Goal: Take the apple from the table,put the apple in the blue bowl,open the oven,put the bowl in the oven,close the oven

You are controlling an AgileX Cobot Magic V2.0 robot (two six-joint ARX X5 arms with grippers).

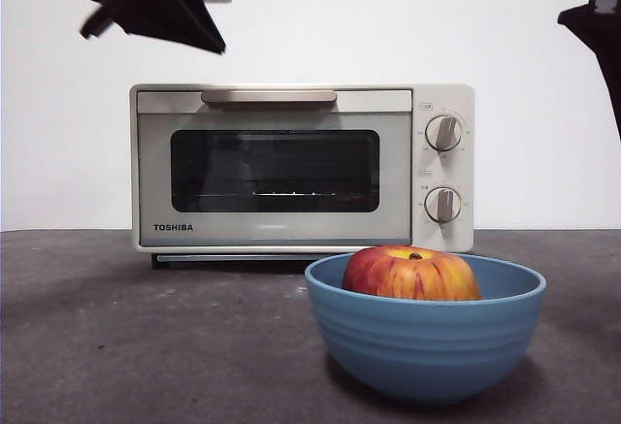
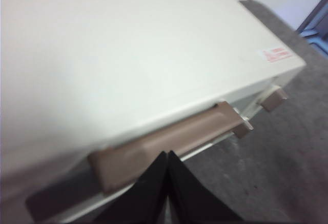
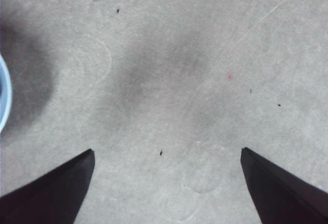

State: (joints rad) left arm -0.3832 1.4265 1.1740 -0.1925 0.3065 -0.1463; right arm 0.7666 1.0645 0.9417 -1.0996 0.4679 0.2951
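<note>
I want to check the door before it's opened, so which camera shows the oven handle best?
The left wrist view: the handle shows large, just beyond the shut left gripper. The front view shows it small atop the oven door. The right wrist view shows none of it.

Cream-white boxy oven [image 1: 301,167]: smooth painted casing, faint sheen; dark glossy glass window [image 1: 275,171]; matt beige bar handle [image 2: 169,144]. Blue ridged bowl [image 1: 427,337]: matt. Red-yellow apple [image 1: 410,274]: slightly glossy skin. Grey table [image 3: 169,80]: matt, speckled
</note>
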